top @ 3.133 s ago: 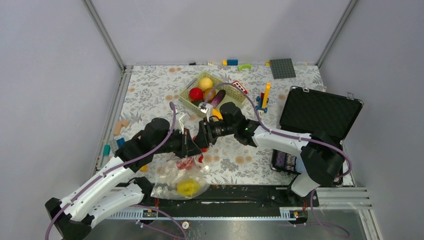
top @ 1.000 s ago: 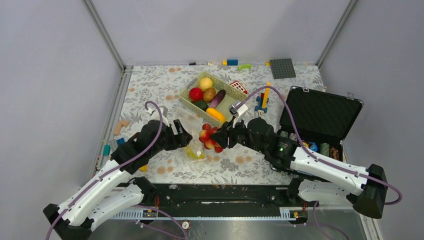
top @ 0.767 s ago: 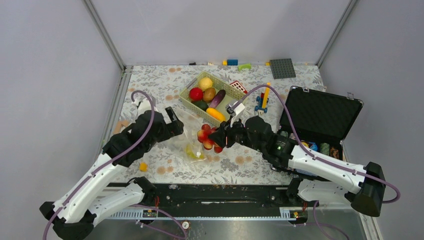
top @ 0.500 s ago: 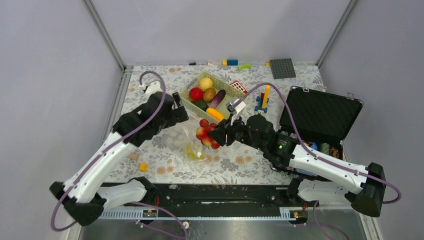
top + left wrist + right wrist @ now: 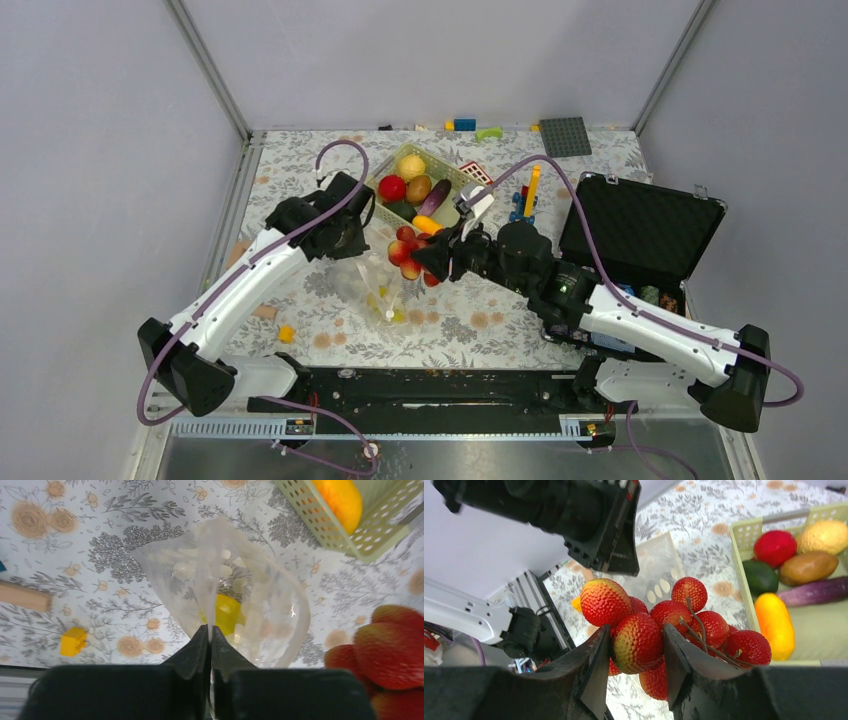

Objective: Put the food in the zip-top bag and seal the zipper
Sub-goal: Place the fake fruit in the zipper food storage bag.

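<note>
My left gripper (image 5: 210, 630) is shut on the mouth edge of the clear dotted zip-top bag (image 5: 235, 600) and holds it up, so the bag (image 5: 380, 290) hangs open over the table. A yellow toy food (image 5: 227, 614) lies inside it. My right gripper (image 5: 636, 635) is shut on a bunch of red toy strawberries (image 5: 674, 620) and holds it in the air beside the bag's mouth (image 5: 410, 255). More food lies in the pale green basket (image 5: 375, 185): a lemon (image 5: 411, 165), a red fruit (image 5: 391, 187), a purple aubergine (image 5: 437, 197).
An open black case (image 5: 640, 230) stands at the right. Building blocks (image 5: 527, 200) lie behind the right arm, and a grey baseplate (image 5: 565, 137) at the far edge. A small yellow block (image 5: 287, 333) and a wooden block (image 5: 25, 596) lie at the left.
My left gripper has moved the bag toward the basket. My right gripper has moved the strawberries up.
</note>
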Action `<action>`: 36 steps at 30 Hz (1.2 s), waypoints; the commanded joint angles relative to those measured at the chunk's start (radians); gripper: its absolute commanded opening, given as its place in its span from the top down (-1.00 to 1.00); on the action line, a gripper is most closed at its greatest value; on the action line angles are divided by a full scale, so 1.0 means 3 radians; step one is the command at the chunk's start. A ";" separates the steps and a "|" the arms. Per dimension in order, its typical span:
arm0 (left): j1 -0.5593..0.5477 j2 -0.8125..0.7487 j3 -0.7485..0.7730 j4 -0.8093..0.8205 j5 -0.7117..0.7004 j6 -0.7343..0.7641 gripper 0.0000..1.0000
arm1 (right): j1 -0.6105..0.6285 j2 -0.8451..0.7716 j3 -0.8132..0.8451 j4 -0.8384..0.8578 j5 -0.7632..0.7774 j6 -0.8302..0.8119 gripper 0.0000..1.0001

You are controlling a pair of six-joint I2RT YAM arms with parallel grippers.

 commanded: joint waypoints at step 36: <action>0.0237 -0.0988 -0.0798 0.0939 0.1426 0.0548 1.00 | 0.0021 0.1302 0.0276 0.0315 -0.0146 0.0202 1.00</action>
